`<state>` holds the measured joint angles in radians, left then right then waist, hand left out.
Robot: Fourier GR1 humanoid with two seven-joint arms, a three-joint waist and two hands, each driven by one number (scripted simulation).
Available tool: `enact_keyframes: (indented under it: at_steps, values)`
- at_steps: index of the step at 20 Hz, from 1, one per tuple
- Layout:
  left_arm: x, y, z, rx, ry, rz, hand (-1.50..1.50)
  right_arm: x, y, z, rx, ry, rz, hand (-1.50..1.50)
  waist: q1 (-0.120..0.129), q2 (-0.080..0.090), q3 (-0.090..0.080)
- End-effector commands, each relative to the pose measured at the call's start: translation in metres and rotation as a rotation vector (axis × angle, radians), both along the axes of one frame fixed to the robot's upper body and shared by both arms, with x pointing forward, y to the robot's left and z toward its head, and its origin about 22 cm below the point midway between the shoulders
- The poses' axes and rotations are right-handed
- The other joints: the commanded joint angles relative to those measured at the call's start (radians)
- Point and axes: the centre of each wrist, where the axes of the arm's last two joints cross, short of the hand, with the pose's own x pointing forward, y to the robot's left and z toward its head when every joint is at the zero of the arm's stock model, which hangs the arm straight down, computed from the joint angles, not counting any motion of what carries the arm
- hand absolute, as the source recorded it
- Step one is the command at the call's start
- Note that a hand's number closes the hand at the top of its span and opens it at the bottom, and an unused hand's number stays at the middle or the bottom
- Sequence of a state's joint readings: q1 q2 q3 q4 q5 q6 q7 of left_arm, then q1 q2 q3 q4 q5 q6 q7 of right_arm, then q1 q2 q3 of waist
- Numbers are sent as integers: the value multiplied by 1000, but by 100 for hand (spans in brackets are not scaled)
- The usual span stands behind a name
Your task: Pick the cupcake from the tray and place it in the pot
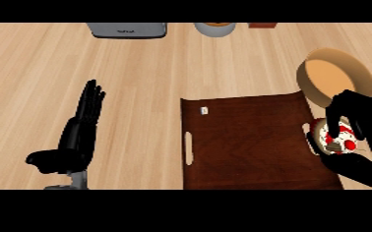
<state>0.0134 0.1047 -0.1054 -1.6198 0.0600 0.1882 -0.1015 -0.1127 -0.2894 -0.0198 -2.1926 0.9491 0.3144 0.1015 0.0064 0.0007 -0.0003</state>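
Fingers (341, 109) of the black right hand (349, 128) curl down over a small cupcake with white frosting and red spots (341, 138), with the thumb below it, so the hand closes around the cake and hides much of it. The cupcake sits at the right edge of the dark brown wooden tray (247, 147), over the tray's right handle slot; whether it is lifted clear of the tray or touching it cannot be told from this angle.

Just beyond the hand, toward the far right of the light wooden tabletop (145, 73), stands the round tan pot with an orange-brown inside (330, 73). Its near rim lies close to the tray's far right corner and right beside the curled fingers. The cupcake is outside the pot, nearer the viewer than its rim.

The tray is rectangular, with a pale slot handle on its left side, and a small white tag (204, 110) lies near its far left corner.

The black left hand (80, 128) shows at the left, well apart from the tray, fingers straight and pointing away from the robot, holding nothing.

Along the far edge of the tabletop stand a grey boxy appliance (128, 29), a grey round container with orange contents (215, 28), and a small reddish-brown block (262, 25), all partly cut off.
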Motion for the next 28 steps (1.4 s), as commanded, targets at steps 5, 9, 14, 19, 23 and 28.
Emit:
enact_keyframes:
  at_steps: [5,9,14,19,23,28]
  values:
    - [-2,-7,2,12,-10,9,0,58,-78,2,47,5,-116,150,4,1,1]
    - [21,-9,3,-6,-9,5,0,95,-101,11,49,-8,-134,150,2,2,1]
    - [11,0,-9,-4,2,7,0,117,-141,-21,0,52,-163,150,6,4,1]
    - [5,0,-10,-3,-17,-12,0,149,-164,-9,4,178,-137,150,15,5,1]
    - [5,5,-4,0,-8,-14,0,155,-168,-65,-45,249,-126,150,22,8,1]
    - [9,-7,-7,6,-9,-28,0,174,-174,-75,19,380,-233,150,29,10,2]
